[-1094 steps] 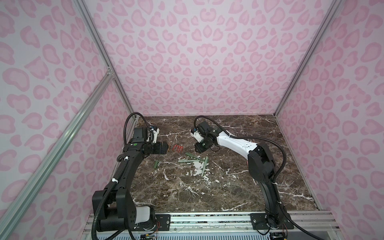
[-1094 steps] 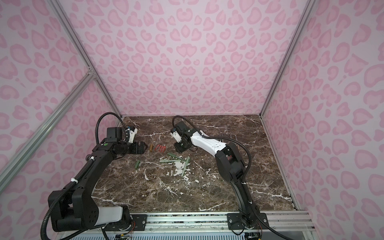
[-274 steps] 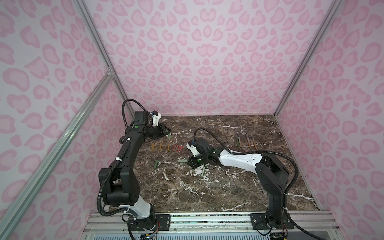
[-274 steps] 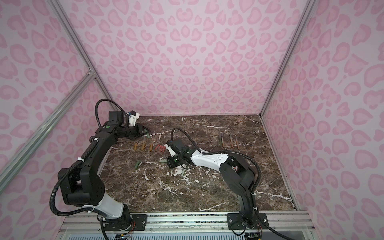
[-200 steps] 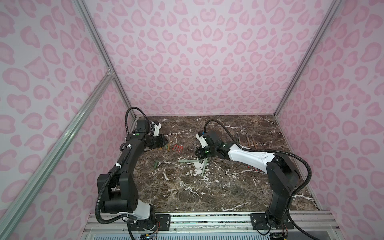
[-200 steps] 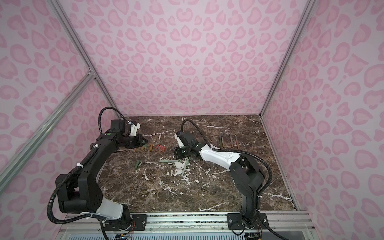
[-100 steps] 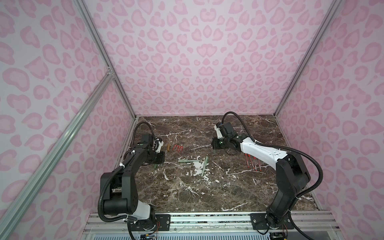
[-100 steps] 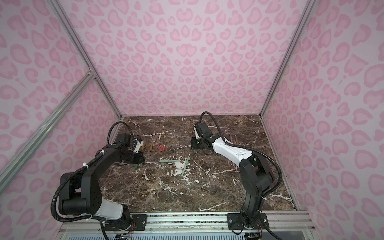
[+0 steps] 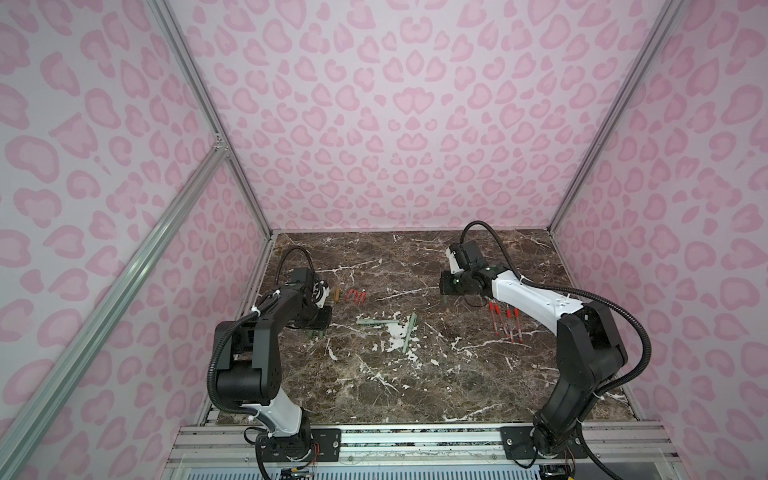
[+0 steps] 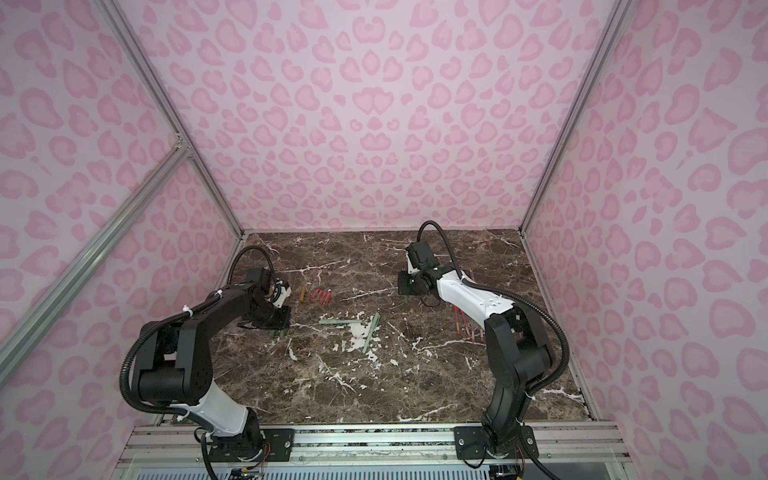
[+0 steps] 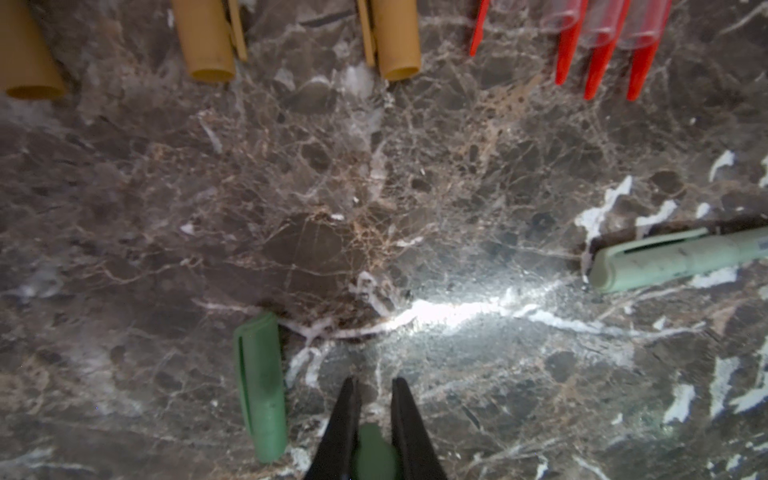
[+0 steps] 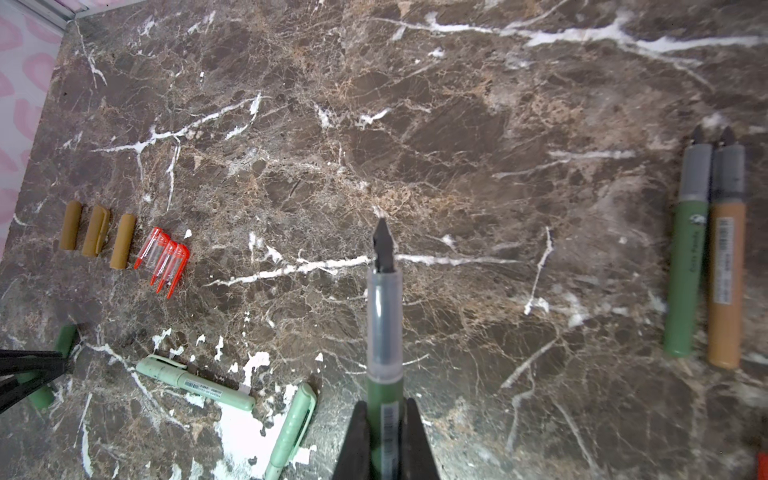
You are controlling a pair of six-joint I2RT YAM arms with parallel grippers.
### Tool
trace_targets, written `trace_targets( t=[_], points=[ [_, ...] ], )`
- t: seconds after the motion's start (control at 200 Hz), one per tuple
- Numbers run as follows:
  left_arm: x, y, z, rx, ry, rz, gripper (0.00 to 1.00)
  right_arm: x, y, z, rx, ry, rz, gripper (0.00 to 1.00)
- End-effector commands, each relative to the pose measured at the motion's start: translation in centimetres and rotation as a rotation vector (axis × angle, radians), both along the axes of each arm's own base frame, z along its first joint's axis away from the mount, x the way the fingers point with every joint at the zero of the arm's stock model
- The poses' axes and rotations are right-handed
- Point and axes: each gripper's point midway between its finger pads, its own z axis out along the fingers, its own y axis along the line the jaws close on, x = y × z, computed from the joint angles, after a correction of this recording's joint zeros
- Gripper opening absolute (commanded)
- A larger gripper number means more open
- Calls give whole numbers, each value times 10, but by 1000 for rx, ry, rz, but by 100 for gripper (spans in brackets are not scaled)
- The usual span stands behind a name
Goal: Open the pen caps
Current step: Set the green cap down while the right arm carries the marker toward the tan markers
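Both grippers clamp something: left gripper [image 11: 374, 382] on, seemingly, a green cap [image 11: 374, 451]; right gripper [image 12: 385, 404] on an uncapped green pen [image 12: 384, 316]. Set the cap flat beside the loose cap [image 11: 259, 386].

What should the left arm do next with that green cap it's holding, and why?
Probably lower it and let go. The left gripper is shut on a green cap, and a loose green cap lies right beside it, so caps seem to be gathered there.
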Motion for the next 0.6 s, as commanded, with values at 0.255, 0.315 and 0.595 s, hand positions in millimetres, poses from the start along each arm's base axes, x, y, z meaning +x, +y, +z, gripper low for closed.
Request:
trace_targets(
  t=[0.255, 0.315, 0.595],
  points=[
    [5, 9, -13, 51, 16, 19, 11, 9, -37, -15, -79, 37, -28, 0],
    [6, 9, -14, 54, 22, 21, 15, 10, -43, -17, -95, 41, -30, 0],
    [7, 7, -11, 52, 18, 23, 27, 14, -65, -32, -131, 80, -51, 1]
  ],
)
